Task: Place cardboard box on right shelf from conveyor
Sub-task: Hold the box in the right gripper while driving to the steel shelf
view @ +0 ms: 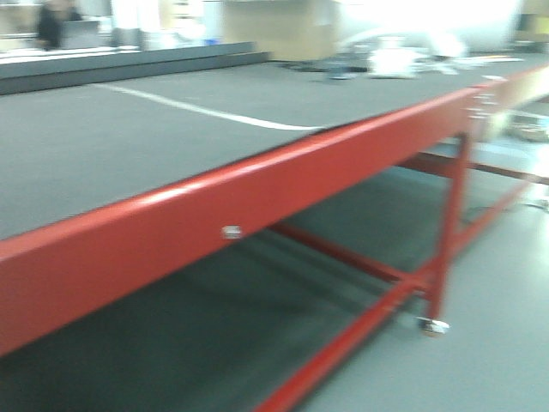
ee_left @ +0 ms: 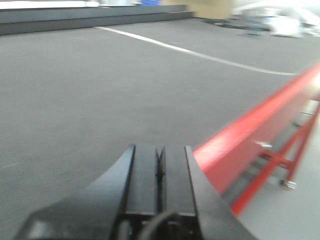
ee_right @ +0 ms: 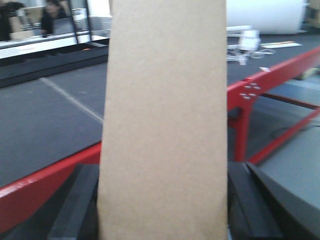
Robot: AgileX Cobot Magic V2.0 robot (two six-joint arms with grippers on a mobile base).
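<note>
The tan cardboard box (ee_right: 165, 120) fills the middle of the right wrist view, held upright between the two black fingers of my right gripper (ee_right: 163, 200), which is shut on it. Behind it runs the conveyor (ee_right: 55, 125), a dark grey belt in a red frame. In the left wrist view my left gripper (ee_left: 160, 162) is shut, jaws pressed together with nothing between them, hovering over the belt (ee_left: 90, 100) near its red rail (ee_left: 250, 135). The front view shows the conveyor (view: 129, 146) only, with neither gripper in it. The right shelf is out of view.
A white line (view: 206, 112) crosses the belt. Red legs and cross bars (view: 446, 223) with a caster (view: 433, 325) stand under the frame on grey floor. Blurred white clutter (view: 403, 56) lies at the belt's far end. People stand far left (ee_right: 50, 17).
</note>
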